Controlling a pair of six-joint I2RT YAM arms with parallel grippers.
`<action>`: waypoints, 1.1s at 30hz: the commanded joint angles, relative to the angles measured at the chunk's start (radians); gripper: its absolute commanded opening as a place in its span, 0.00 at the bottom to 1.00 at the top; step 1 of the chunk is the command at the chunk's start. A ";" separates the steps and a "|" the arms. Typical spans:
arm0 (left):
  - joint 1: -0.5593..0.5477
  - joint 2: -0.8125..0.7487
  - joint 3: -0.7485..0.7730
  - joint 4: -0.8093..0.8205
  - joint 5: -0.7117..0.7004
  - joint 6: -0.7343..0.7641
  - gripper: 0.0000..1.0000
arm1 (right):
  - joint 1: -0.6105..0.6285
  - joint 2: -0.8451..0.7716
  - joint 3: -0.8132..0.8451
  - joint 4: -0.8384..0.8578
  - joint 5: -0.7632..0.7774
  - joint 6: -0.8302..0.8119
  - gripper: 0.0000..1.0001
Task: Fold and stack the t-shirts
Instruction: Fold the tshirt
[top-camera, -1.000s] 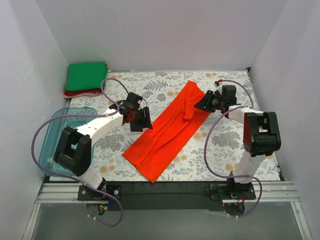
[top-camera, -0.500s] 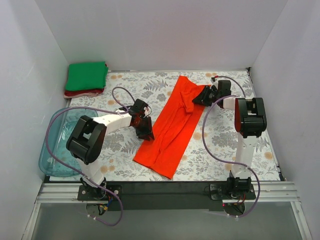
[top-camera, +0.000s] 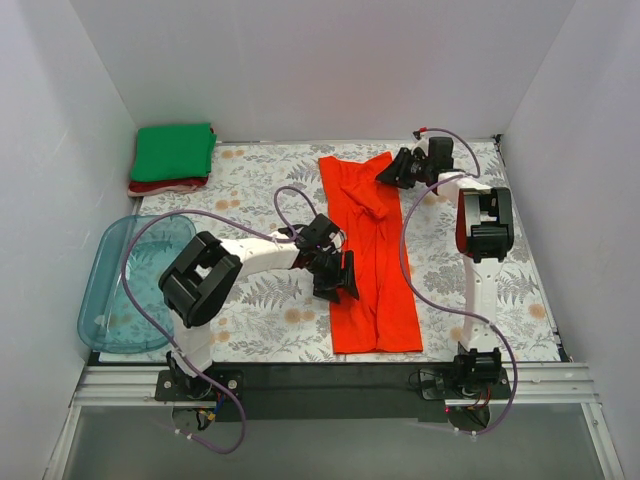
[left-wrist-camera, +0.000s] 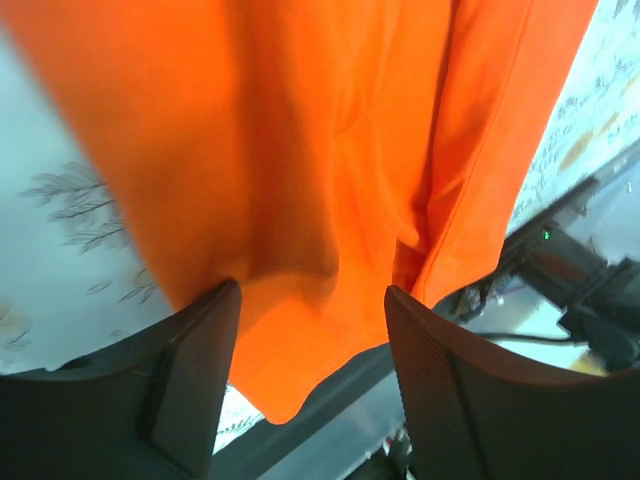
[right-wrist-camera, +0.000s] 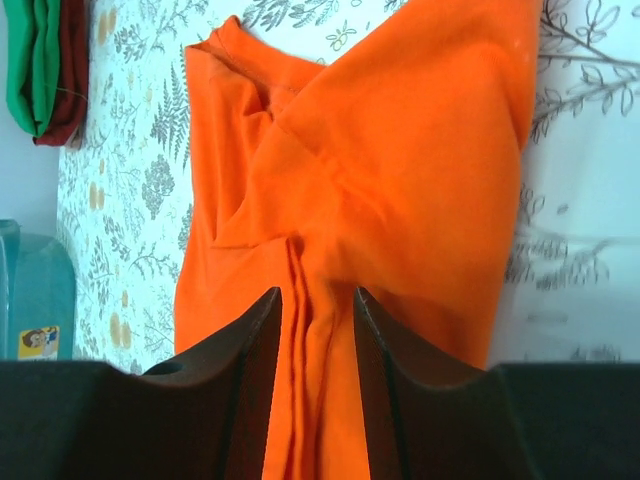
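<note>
1. We find the spread t-shirt lying lengthwise on the worktop, right of centre.
2. The folded t-shirts sit stacked in the far left corner.
3. The tub lies near left, before that stack.
4. The left claw meets the shirt's left edge, and the right claw its far right corner.

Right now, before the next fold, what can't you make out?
- Top view: the left gripper covers the orange-red shirt's left edge; contact there is hidden.
- Left wrist view: blurred close-up; the shirt runs off the top edge.
- Right wrist view: the right gripper's fingers hide the cloth under them.
- Top view: green shirt covers most of the dark red shirt.
</note>
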 joint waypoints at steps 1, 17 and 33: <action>0.012 -0.108 -0.005 -0.039 -0.128 -0.022 0.59 | -0.007 -0.206 -0.108 -0.051 0.047 -0.075 0.42; 0.320 -0.449 -0.183 0.078 -0.605 0.215 0.63 | 0.051 -0.732 -0.716 -0.093 0.257 -0.222 0.43; 0.342 -0.472 -0.240 0.130 -0.765 0.288 0.63 | 0.462 -0.689 -0.612 -0.103 1.022 -0.705 0.49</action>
